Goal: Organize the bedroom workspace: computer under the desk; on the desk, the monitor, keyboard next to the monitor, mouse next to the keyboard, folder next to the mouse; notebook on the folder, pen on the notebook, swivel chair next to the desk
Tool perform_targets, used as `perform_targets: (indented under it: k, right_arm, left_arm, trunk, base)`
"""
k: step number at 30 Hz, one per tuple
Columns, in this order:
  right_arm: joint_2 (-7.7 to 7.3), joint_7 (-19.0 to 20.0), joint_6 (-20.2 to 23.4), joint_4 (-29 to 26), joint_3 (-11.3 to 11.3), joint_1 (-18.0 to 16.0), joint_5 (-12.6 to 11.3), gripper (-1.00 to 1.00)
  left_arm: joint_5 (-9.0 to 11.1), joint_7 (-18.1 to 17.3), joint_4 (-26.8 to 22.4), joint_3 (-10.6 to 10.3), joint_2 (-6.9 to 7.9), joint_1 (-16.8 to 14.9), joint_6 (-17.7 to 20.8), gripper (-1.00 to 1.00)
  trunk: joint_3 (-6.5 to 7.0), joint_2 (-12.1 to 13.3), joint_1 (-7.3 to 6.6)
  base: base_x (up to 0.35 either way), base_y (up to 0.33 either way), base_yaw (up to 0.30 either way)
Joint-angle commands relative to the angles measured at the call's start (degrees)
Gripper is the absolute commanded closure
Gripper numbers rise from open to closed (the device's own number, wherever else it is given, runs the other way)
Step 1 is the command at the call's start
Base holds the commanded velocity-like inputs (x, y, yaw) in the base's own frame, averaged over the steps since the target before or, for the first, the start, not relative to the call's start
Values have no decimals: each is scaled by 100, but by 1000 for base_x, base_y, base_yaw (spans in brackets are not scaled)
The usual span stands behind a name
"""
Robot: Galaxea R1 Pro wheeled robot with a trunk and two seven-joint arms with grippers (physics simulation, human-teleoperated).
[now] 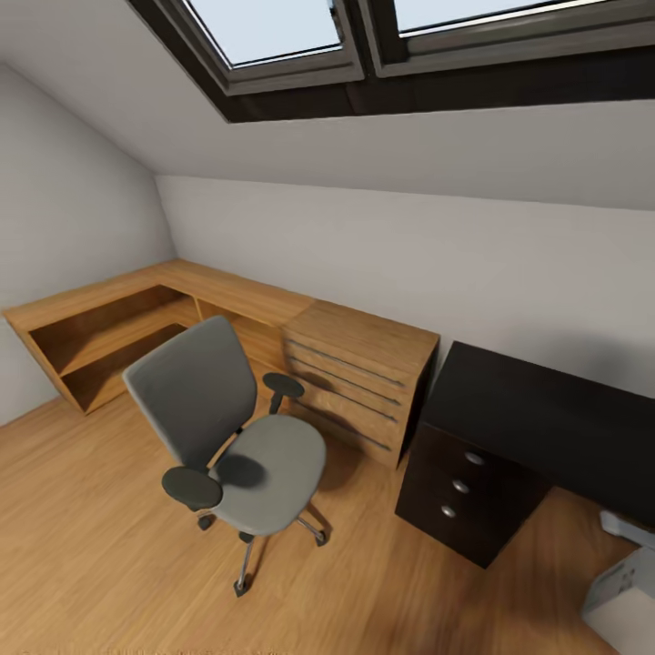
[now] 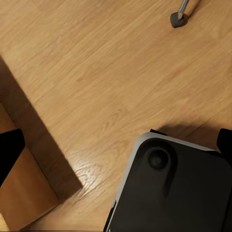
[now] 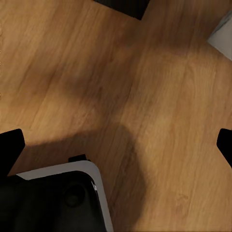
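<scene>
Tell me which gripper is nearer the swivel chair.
Left. The left gripper hangs over floor with a caster of the swivel chair in view. The right gripper hangs near what looks like the desk drawer unit, farther off.

one swivel chair (image 1: 232,428), one desk (image 1: 537,414), three drawer knobs (image 1: 460,486), two skylights (image 1: 273,27)

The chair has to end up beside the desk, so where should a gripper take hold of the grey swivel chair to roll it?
Grip the grey padded swivel chair at its backrest's top edge, from behind: that edge is thin, unobstructed and faces the camera.
</scene>
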Motion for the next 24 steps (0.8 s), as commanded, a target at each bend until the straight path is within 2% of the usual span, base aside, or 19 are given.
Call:
perform_targets:
  k: [1,10,24]
  right_arm:
    - [-1,-34,-10,3,51,-4,-42,-100]
    - [-19,-34,-19,3,51,-4,-262,-100]
    - [-23,-34,-49,11,34,-3,-287,-100]
  left_arm:
    - [5,57,-22,-48,6,-10,-20,-100]
    - [5,57,-24,-48,6,-10,-20,-100]
    - [5,57,-19,-48,6,-10,-20,-100]
  trunk:
    - [-11,-11,3]
    - [-11,-11,3]
    - [-13,-11,3]
  base:
    - [0,0,257]
    - [0,0,257]
    - [0,0,257]
